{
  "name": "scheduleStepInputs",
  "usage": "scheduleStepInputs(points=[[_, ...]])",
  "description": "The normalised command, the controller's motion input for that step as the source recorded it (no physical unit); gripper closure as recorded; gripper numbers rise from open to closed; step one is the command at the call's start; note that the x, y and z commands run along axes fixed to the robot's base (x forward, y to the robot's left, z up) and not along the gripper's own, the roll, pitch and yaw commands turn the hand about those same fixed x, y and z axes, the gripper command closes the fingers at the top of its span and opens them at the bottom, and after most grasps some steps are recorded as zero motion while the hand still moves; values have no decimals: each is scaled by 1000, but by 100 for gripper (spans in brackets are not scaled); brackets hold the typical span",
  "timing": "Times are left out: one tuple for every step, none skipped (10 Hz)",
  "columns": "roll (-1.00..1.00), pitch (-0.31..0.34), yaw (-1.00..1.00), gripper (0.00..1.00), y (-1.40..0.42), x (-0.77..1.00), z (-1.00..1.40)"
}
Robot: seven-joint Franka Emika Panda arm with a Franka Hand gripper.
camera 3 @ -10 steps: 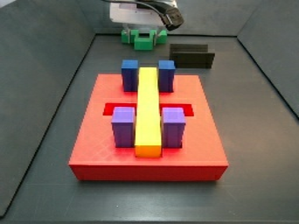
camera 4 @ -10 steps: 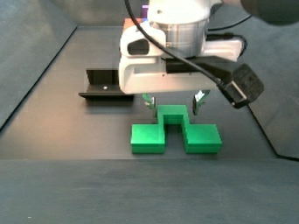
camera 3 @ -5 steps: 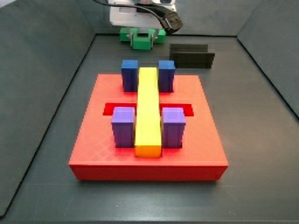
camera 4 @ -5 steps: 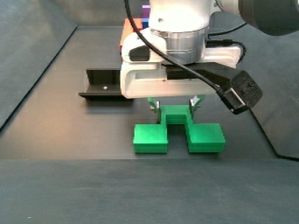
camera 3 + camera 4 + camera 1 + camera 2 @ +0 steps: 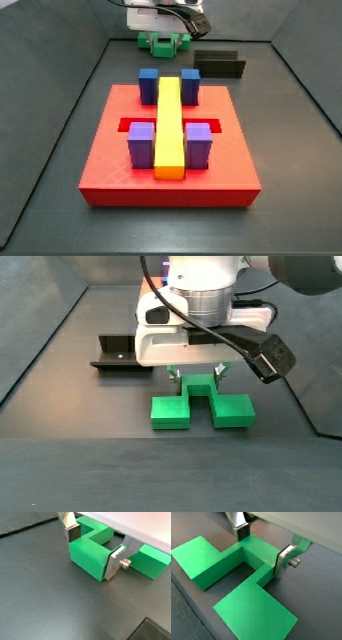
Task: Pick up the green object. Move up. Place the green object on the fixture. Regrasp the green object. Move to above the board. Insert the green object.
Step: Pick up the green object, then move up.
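Observation:
The green object (image 5: pixel 201 406) lies flat on the dark floor at the far end of the bin, its notch facing away from the arm (image 5: pixel 162 43). My gripper (image 5: pixel 197 376) is down over its middle bridge. In both wrist views the silver fingers (image 5: pixel 70 532) (image 5: pixel 284 559) press against the two sides of the bridge (image 5: pixel 90 554) (image 5: pixel 254 554), so the gripper (image 5: pixel 92 552) (image 5: pixel 262 549) is shut on it. The piece rests on the floor. The fixture (image 5: pixel 120 353) (image 5: pixel 221 65) stands beside it, a short way off. The red board (image 5: pixel 120 165) lies nearer the front.
The board carries a long yellow bar (image 5: pixel 170 125), blue blocks (image 5: pixel 148 85) and purple blocks (image 5: pixel 140 145). Grey bin walls (image 5: pixel 74 90) rise on both sides and behind the green piece. A black cable loops off the wrist (image 5: pixel 274 356).
The gripper has come down over the green piece and its fingers have drawn in against the bridge. The green piece has stayed on the floor.

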Motion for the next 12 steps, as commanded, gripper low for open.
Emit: scheduleStepInputs(points=[[0, 0, 0, 100, 0, 0, 0], [0, 0, 0, 100, 0, 0, 0], [0, 0, 0, 100, 0, 0, 0], [0, 0, 0, 100, 0, 0, 0], [0, 0, 0, 100, 0, 0, 0], [0, 0, 0, 100, 0, 0, 0], [0, 0, 0, 100, 0, 0, 0], [0, 0, 0, 100, 0, 0, 0], [0, 0, 0, 100, 0, 0, 0], [0, 0, 0, 100, 0, 0, 833], [-6, 27, -24, 100, -16, -67, 808], [1, 36, -30, 100, -21, -93, 670]])
